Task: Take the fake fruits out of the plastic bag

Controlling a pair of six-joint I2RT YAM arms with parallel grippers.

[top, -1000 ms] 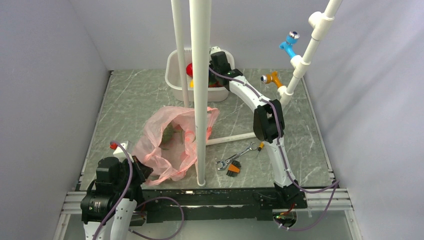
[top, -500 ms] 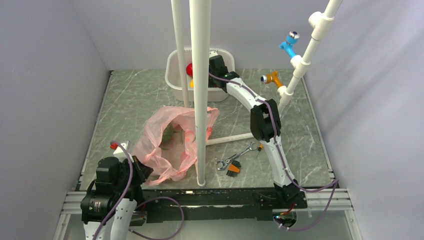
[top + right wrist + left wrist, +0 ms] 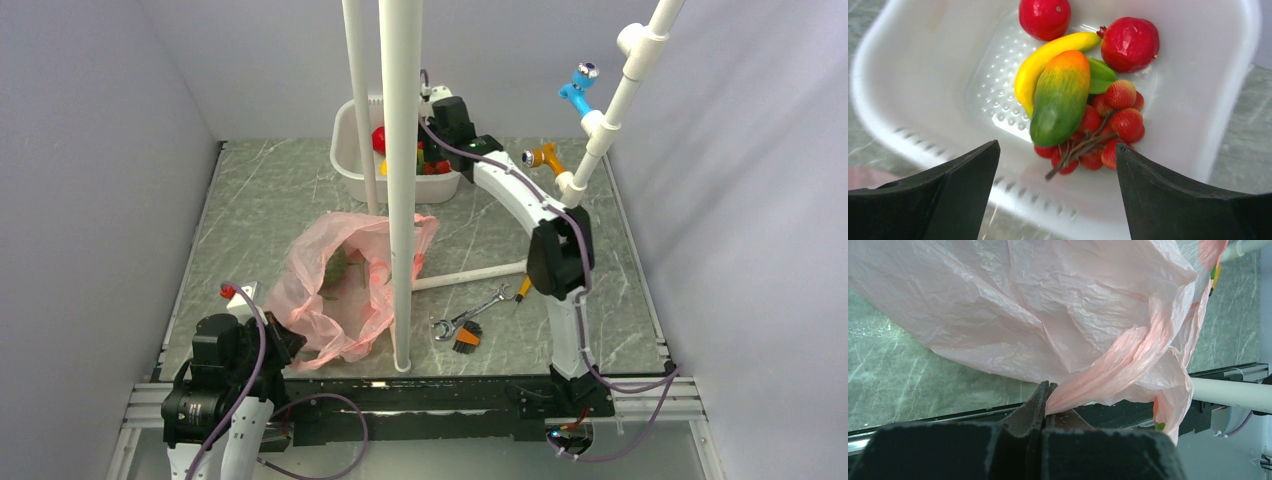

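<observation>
My right fingers [image 3: 963,185] hang wide over the tub [image 3: 345,150], fruits [image 3: 1060,97] inside: drop looks done. Left fingers [image 3: 1040,397] pinch the bag [image 3: 330,300], which lies on the surface, long axis near-left to far-right, mouth open upward. Next: reach in for the green piece [image 3: 337,268]

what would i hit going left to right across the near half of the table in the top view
left arm → plastic bag → wrench → right arm
</observation>
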